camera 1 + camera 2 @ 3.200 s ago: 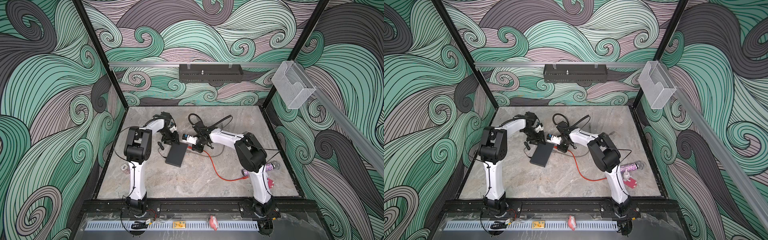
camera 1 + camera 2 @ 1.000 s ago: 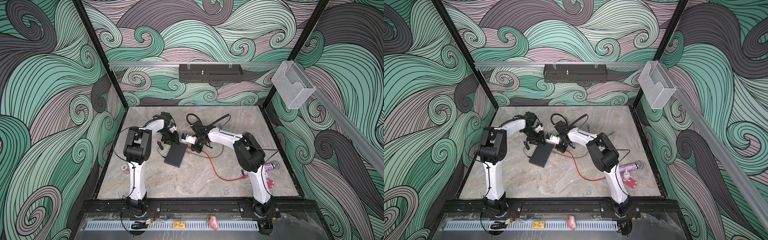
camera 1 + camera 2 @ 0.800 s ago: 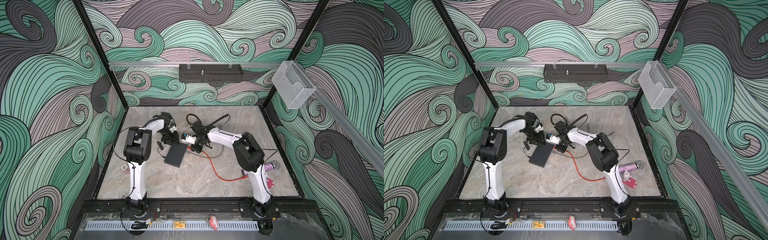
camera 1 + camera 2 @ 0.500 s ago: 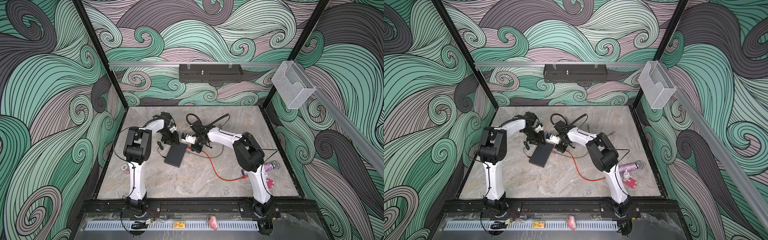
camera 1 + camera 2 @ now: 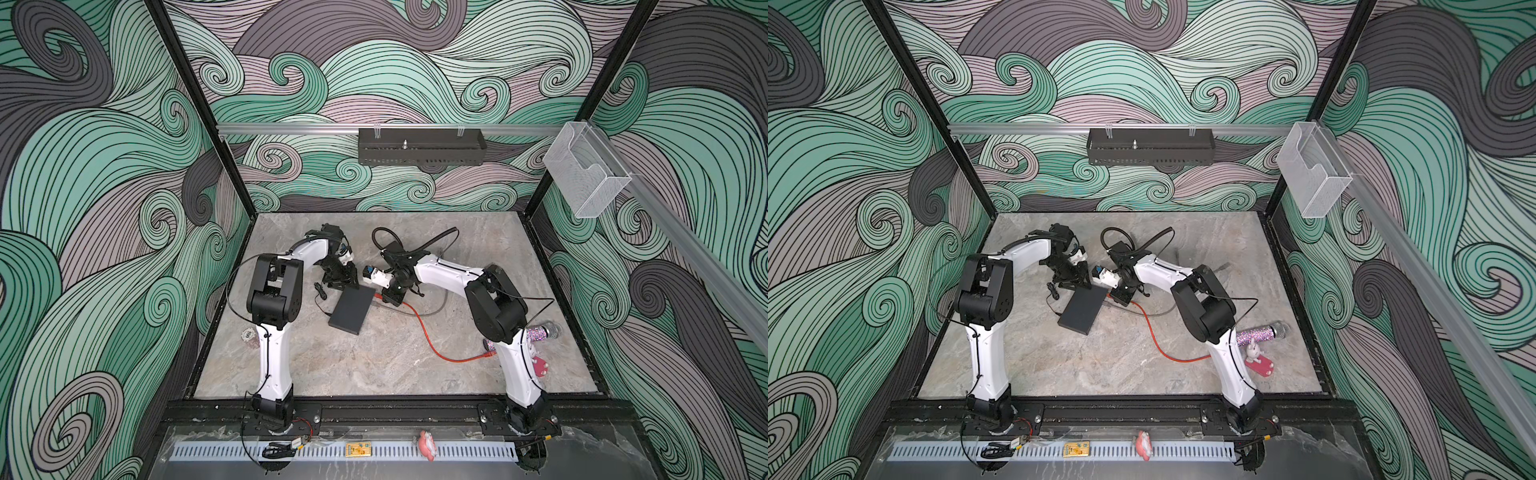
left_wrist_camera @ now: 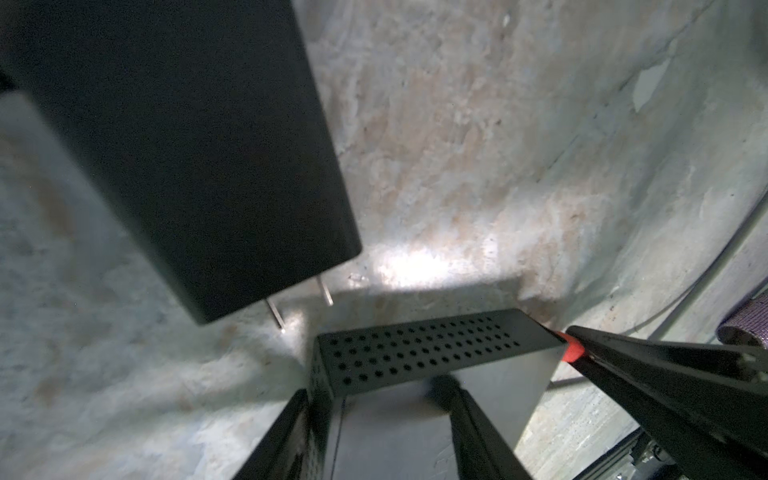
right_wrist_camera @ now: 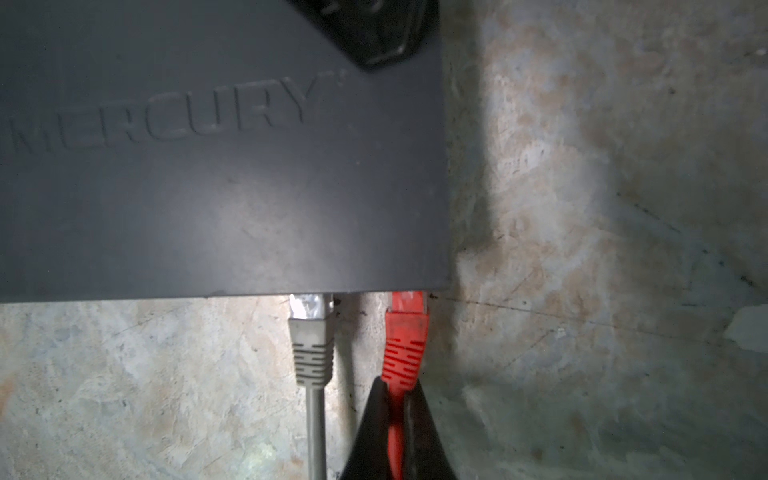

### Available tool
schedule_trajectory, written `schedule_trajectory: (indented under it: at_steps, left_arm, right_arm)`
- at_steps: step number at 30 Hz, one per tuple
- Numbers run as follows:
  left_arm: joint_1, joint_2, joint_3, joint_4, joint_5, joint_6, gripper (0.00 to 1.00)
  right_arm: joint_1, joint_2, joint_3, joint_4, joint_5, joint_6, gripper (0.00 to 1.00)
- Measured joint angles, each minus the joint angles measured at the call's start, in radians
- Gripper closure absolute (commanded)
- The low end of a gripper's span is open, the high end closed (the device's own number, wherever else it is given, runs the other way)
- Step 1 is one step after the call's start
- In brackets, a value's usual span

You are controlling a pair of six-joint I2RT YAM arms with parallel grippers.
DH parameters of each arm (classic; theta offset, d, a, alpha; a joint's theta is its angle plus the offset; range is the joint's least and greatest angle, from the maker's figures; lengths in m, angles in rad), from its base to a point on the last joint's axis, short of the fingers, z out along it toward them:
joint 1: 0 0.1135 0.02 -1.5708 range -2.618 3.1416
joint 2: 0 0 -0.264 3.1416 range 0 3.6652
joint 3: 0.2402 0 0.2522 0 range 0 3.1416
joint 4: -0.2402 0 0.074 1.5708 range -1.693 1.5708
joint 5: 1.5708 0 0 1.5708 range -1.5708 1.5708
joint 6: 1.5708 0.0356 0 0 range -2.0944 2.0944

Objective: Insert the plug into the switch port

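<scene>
A grey marbled tabletop [image 5: 374, 365] lay under even light. Around it rose walls papered with swirling green, mauve and charcoal waves [image 5: 104, 166]. Above its far edge ran a silver aluminium rail [image 5: 291, 128] carrying a black perforated metal tray [image 5: 419, 151]. Black frame posts [image 5: 197, 104] stood at its far corners, and a silver-white wire-mesh bin [image 5: 582, 174] hung above its right edge.

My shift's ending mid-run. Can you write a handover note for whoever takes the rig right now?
Right gripper: shut on the red cable just behind its plug.
Left gripper: on the switch's vented end; grip unclear.
Done: plug's tip is inside the switch, beside the grey plug.
Left: confirm it is fully seated, then release.
</scene>
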Motion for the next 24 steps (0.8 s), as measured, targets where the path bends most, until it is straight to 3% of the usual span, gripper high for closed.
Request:
schedule_trajectory:
  at_steps: [24]
  left_arm:
    - [0.000, -0.026, -0.050, 0.056, 0.008, -0.026, 0.49]
  right_arm:
    - [0.000, 0.017, 0.026, -0.028, -0.006, 0.038, 0.94]
